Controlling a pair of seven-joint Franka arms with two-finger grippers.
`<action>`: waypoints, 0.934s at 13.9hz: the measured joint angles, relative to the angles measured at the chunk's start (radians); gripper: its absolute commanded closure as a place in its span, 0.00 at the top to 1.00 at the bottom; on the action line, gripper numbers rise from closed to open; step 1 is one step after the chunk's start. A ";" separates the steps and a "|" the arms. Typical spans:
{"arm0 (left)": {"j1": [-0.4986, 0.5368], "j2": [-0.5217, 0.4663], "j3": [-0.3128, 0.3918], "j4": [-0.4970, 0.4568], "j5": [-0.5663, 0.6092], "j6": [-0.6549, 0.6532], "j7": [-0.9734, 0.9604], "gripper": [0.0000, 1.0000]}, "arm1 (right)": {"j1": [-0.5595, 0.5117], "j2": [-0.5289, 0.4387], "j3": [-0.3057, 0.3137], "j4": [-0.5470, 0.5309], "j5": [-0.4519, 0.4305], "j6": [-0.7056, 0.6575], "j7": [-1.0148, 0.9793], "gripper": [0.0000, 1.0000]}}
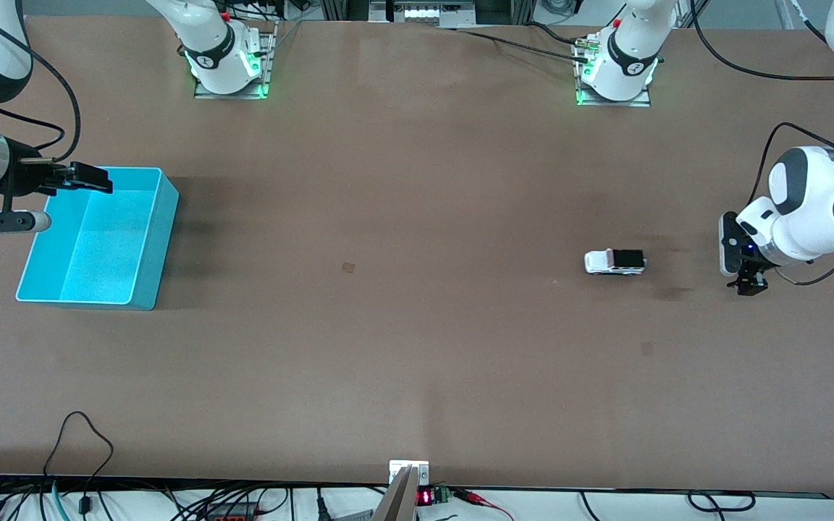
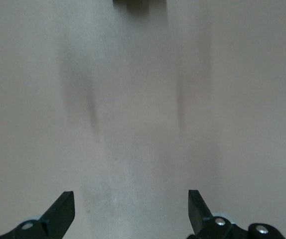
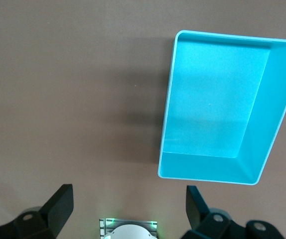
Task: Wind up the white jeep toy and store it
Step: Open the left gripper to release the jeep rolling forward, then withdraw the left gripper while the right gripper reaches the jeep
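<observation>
Jeep: the white jeep toy (image 1: 615,262) lies toward the left arm's end, long axis along the table's length.
Nearer arm: left gripper (image 1: 746,283), fingers spread, just beside it.
Right gripper (image 1: 87,178): spread, waits over the turquoise bin (image 1: 138,293).

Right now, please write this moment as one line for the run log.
white jeep toy: on table, untouched | turquoise bin: empty | left gripper: open, beside jeep | right gripper: open, over bin | phase: before pickup

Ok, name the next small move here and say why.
Probably bring the open left gripper across and down over the white jeep toy: it sits untouched on the table beside that gripper, toward the left arm's end. The open right gripper waits over the turquoise bin.
</observation>
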 measured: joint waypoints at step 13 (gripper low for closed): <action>-0.104 -0.044 -0.040 0.008 -0.083 -0.026 -0.129 1.00 | -0.001 0.000 0.000 0.000 0.000 -0.004 0.000 1.00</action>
